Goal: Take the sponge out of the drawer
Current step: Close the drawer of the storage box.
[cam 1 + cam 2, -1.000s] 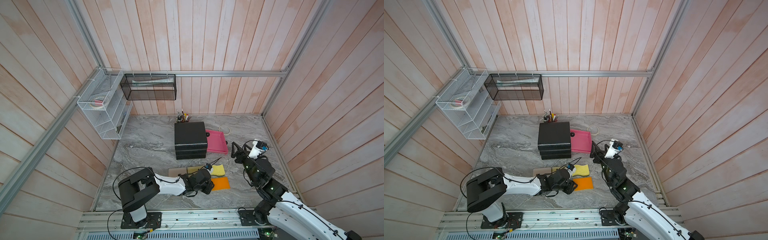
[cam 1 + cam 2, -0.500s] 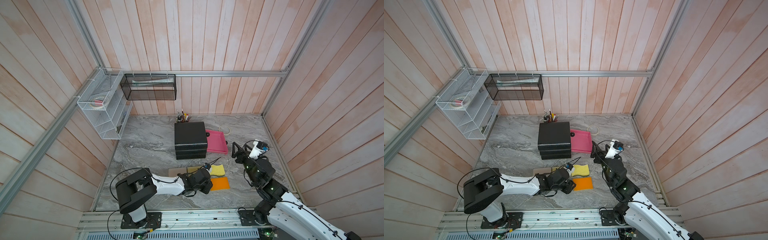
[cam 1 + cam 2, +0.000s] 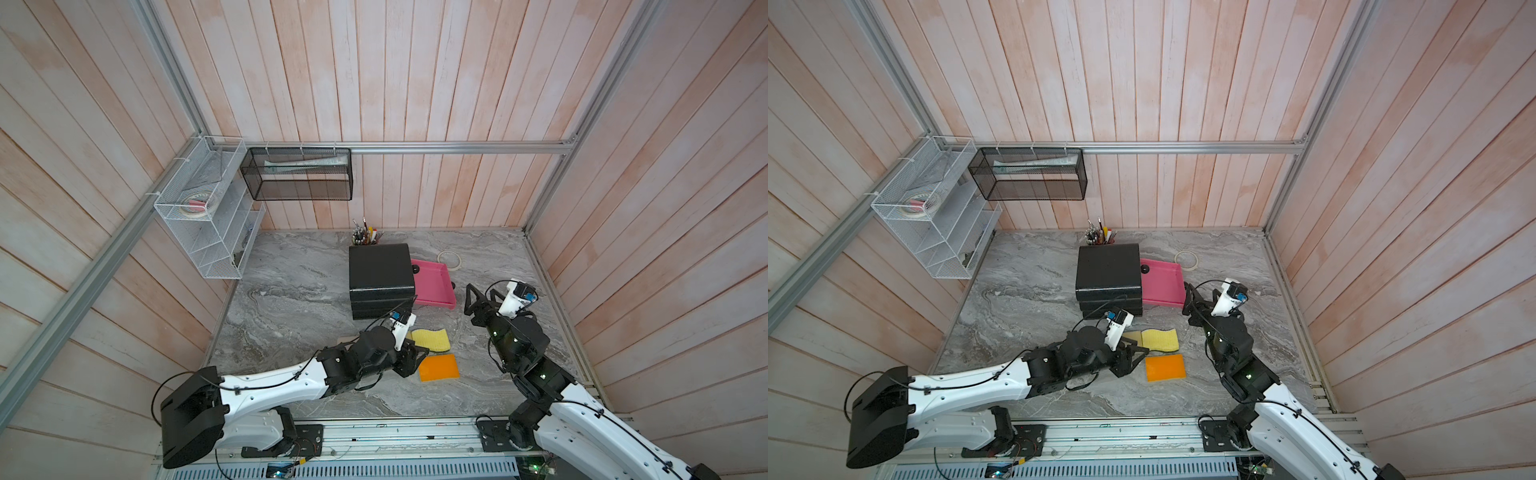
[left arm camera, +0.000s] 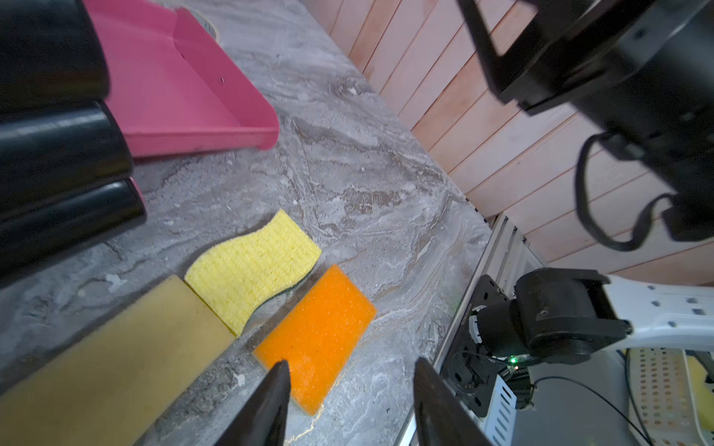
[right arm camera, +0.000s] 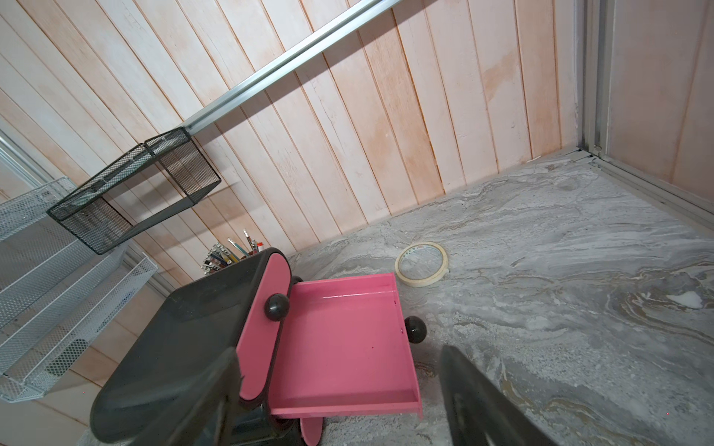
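The pink drawer [image 3: 432, 286] [image 5: 344, 347] stands pulled out of the black drawer unit [image 3: 380, 270], and nothing lies in it. An orange sponge [image 3: 439, 367] [image 4: 317, 332] lies flat on the marble table. A wavy yellow sponge [image 3: 430, 339] [image 4: 251, 266] lies just behind it. My left gripper [image 3: 415, 359] [image 4: 351, 363] is open, well above the table at the orange sponge's near edge, with nothing between its fingers. My right gripper [image 3: 481, 291] [image 5: 338, 349] hangs open beside the drawer's front, holding nothing.
A tan board [image 4: 108, 347] lies against the yellow sponge, partly under my left arm. A tape roll [image 3: 450, 260] sits behind the drawer and a pen cup [image 3: 365, 236] behind the unit. A white wire shelf [image 3: 208, 220] and a black mesh basket [image 3: 299, 174] hang on the walls.
My left gripper's jaws have spread wider beside the orange sponge. The right arm and both sponges have stayed where they were.
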You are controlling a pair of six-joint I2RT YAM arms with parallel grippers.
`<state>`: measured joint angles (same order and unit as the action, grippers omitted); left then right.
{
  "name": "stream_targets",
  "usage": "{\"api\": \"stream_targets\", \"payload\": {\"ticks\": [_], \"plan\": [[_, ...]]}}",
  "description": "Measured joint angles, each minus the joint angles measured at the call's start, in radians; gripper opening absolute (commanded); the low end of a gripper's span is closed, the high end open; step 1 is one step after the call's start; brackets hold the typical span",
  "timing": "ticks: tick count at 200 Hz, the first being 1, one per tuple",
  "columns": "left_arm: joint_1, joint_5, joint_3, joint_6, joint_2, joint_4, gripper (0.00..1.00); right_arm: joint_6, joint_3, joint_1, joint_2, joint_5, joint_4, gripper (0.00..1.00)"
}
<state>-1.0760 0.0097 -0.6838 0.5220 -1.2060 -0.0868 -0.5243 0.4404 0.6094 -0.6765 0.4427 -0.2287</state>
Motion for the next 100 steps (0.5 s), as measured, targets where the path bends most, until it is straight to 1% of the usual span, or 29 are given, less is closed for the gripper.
{"api": "stream_targets", "payload": {"ticks": [15, 33, 42, 44, 48, 49, 51, 54, 56, 100], "plan": [[0.049, -0.008, 0.01, -0.02, 0.069, 0.003, 0.56, -0.003, 0.0, -0.037, -0.034, -0.023, -0.002, 0.84], [0.119, -0.014, 0.015, -0.046, 0.141, 0.013, 0.59, -0.012, 0.0, -0.106, -0.095, -0.079, -0.007, 0.86], [0.154, -0.016, 0.015, -0.058, 0.169, 0.013, 0.74, -0.022, 0.0, -0.15, -0.132, -0.119, -0.012, 0.87], [0.163, -0.016, 0.015, -0.07, 0.175, 0.013, 0.79, -0.024, 0.0, -0.162, -0.142, -0.127, -0.014, 0.88], [0.179, -0.016, 0.015, -0.064, 0.185, 0.013, 0.95, -0.027, 0.0, -0.18, -0.157, -0.144, -0.017, 0.89], [0.181, -0.017, 0.015, -0.068, 0.186, 0.014, 0.98, -0.029, 0.0, -0.183, -0.161, -0.146, -0.018, 0.89], [0.188, -0.017, 0.015, -0.08, 0.191, 0.014, 0.99, -0.034, 0.0, -0.194, -0.17, -0.155, -0.019, 0.91], [0.2, -0.017, 0.015, -0.077, 0.198, 0.015, 1.0, -0.037, 0.0, -0.207, -0.181, -0.164, -0.022, 0.97], [0.207, -0.017, 0.015, -0.082, 0.201, 0.015, 1.0, -0.039, 0.0, -0.216, -0.19, -0.172, -0.025, 0.98], [0.334, 0.0, 0.016, -0.116, 0.227, 0.017, 1.0, -0.092, 0.001, -0.38, -0.345, -0.339, -0.092, 0.98]]}}
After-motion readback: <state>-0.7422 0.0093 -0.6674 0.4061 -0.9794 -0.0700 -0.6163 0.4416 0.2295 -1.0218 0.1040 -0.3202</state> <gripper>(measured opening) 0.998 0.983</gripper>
